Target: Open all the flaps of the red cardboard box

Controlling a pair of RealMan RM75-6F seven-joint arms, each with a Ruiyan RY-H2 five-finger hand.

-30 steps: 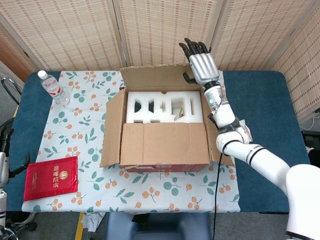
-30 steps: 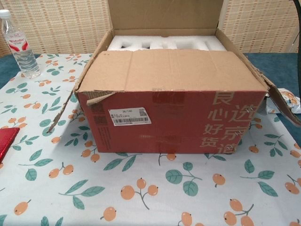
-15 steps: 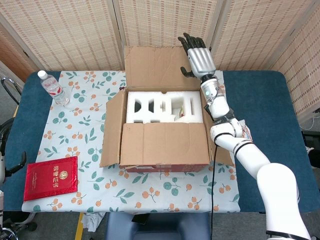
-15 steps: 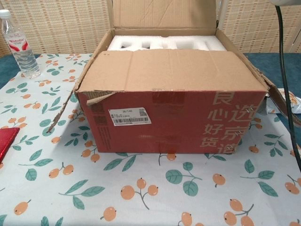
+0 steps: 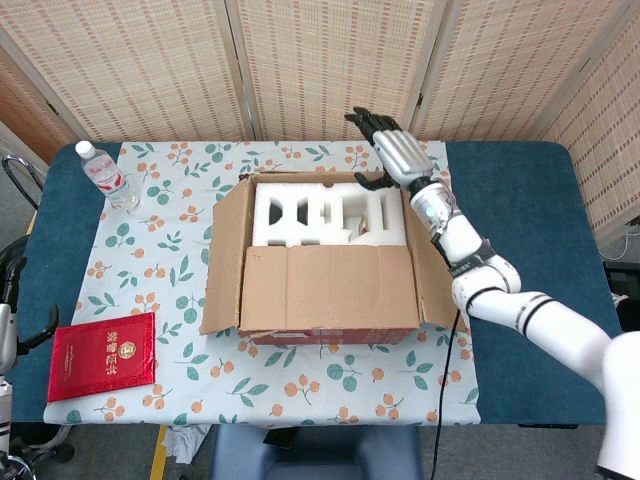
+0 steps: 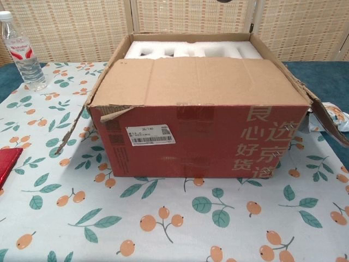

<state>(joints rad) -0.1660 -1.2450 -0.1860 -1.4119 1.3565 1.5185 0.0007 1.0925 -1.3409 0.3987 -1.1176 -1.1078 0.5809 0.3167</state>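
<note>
One red cardboard box (image 5: 330,270) sits in the middle of the desk (image 5: 520,200), on a cloth (image 5: 170,290) printed with leaves and orange fruit. Counted from the head view, three flaps are visible: the near flap (image 5: 330,288) lies folded over the front half of the opening, the left flap (image 5: 222,255) stands out to the side, and the right flap (image 5: 435,290) angles outward beneath the right arm. The far flap cannot be made out in either view. One white foam insert (image 5: 325,215) fills the uncovered back half of the box.

Both hands are in view — the right hand (image 5: 395,155) is raised over the box's far right corner with its fingers (image 5: 368,122) spread apart and nothing held in them. The left hand shows at the left edge of the head view.

Elsewhere on the desk are one water bottle (image 5: 105,176) at the far left and one red booklet (image 5: 103,355) at the near left.

The head view alone shows the hands and the whole booklet. The chest view alone shows the box's red front wall (image 6: 199,142), with its white barcode label (image 6: 150,135) and pale printed characters — and a crumpled wrapper (image 6: 330,117) just beyond the right flap.
</note>
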